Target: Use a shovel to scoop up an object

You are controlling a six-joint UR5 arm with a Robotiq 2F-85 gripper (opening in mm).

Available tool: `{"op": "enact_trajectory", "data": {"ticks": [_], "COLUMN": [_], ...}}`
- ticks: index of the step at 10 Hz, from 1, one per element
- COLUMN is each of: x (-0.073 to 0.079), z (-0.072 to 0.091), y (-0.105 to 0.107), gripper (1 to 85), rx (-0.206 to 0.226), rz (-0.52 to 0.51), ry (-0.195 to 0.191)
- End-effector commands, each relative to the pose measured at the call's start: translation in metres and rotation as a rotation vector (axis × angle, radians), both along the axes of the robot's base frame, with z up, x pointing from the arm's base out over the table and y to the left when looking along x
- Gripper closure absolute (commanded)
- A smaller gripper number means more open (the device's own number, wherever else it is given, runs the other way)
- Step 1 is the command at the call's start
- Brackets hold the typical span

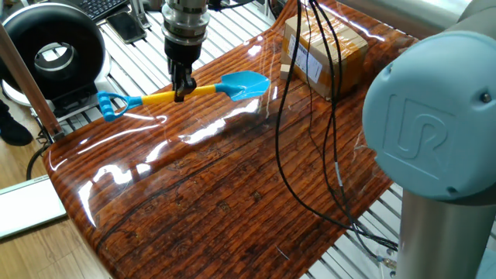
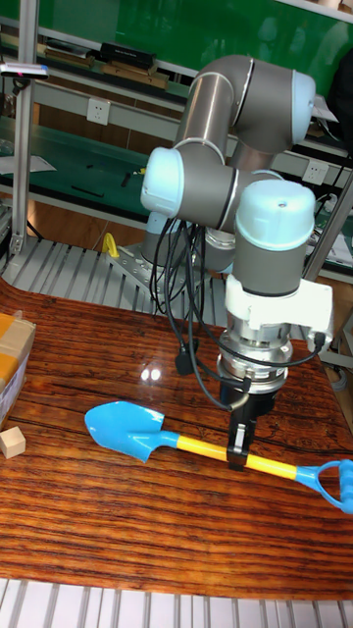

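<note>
Gripper [image 2: 238, 453] pinches the shovel [image 1: 182, 92] mid-shaft, blade off the table [image 1: 232, 194]. Object [image 2: 12, 443] sits beside the cardboard box [image 1: 322, 48], apart from the blade. Grasp done; I judge the scoop isn't started.

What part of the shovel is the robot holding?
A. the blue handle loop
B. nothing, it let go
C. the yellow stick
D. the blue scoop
C. The tool is pinched shut on the shovel's yellow shaft, with the blue blade on one side and the handle loop on the other.
</note>
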State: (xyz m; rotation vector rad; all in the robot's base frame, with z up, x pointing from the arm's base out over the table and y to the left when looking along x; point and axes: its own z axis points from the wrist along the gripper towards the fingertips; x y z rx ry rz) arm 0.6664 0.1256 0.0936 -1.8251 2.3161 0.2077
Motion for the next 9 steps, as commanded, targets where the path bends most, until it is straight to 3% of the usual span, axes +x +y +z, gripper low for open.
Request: {"op": "enact_trajectory", "data": {"ticks": [1, 9], "x": [-0.0026, 0.0030], "z": [-0.0038, -0.0023], "y": [-0.0119, -0.0073], "gripper": [84.7, 84.7], "rx": [0.005, 0.025], "rz": [0.048, 0.011], "ry": [-0.002, -0.016]}}
